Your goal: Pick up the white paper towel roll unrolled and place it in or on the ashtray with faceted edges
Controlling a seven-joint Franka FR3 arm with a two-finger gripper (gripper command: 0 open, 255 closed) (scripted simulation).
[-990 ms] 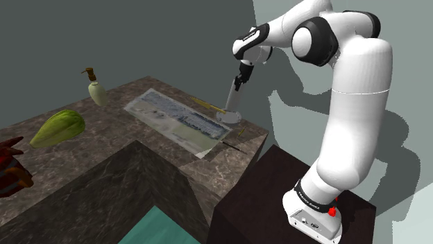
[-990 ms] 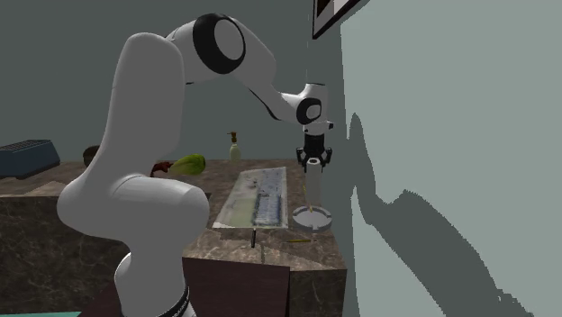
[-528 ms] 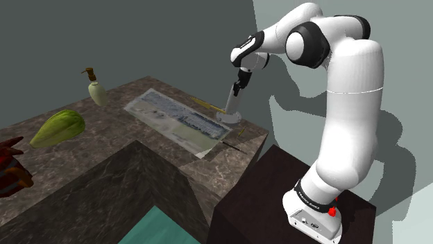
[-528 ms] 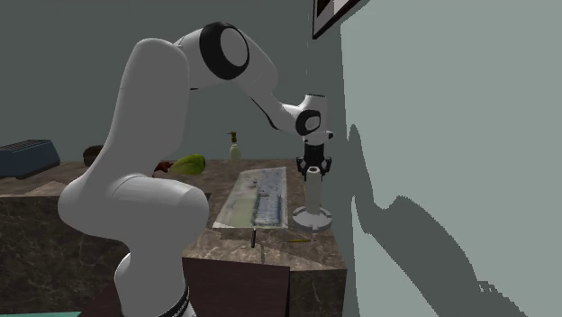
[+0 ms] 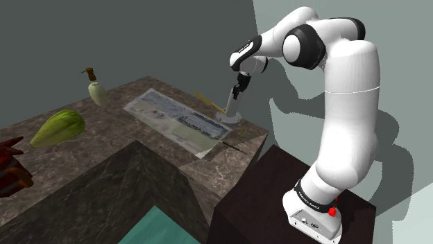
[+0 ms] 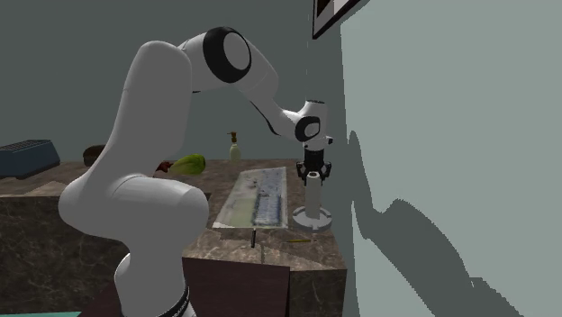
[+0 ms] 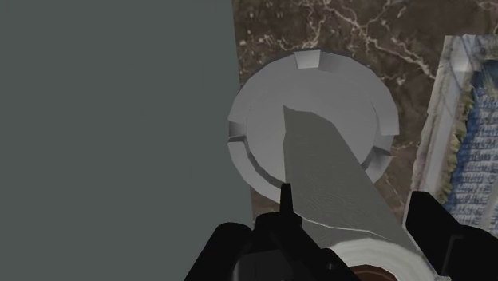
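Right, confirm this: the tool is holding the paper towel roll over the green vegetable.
Wrong. The tool holds the paper towel roll over the faceted grey ashtray, not the green vegetable; the wrist view shows the ashtray beneath the roll.

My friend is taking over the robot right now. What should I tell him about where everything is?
Gripper: shut on the roll, holding its top end.
Roll: nearly upright, with its lower end down in the ashtray.
Done: the roll is picked up and is over the ashtray's middle.
Left: open the gripper to let go, then lift away. The tall roll may tip once released, so watch it.
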